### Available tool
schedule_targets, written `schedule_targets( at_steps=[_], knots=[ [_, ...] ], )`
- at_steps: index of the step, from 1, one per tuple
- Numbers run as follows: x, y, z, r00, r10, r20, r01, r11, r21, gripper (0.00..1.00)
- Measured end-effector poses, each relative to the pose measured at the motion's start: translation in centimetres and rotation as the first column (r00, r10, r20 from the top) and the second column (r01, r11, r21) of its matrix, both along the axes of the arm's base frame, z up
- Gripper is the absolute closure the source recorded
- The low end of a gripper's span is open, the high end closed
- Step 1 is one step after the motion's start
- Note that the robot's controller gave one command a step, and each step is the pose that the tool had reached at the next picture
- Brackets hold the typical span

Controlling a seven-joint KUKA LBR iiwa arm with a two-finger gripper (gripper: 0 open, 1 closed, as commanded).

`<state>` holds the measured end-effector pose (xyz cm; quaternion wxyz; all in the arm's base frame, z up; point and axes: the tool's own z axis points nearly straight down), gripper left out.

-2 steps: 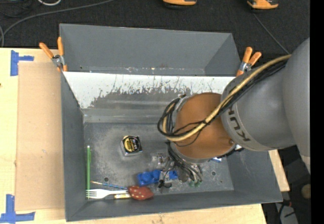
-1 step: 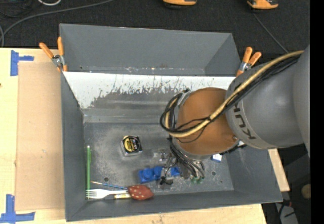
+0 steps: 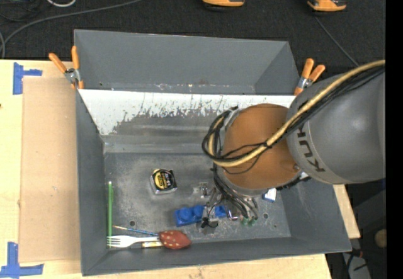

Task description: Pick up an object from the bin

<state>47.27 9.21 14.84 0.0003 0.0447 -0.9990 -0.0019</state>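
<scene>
Grey bin floor carries a blue plastic piece at front centre, its long axis left-right. Its right end sits just under the pincer, whose opening cannot be told. A yellow tape measure and a fork lie leftward.

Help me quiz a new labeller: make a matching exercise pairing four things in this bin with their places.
Things: 1 tape measure; 2 green stick; 3 fork; 4 blue piece.
Places in the bin: A along the view's left wall; B beside the pincer; C alone, mid-floor; D along the near wall.
Pairs: 1-C; 2-A; 3-D; 4-B.
</scene>
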Motion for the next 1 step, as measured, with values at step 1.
schedule_targets(
  at_steps=[1],
  knots=[
    [0.01, 0.03, 1.88, 1.0, -0.002, 0.0, 0.002, 1.0, 0.0, 1.0]
  ],
)
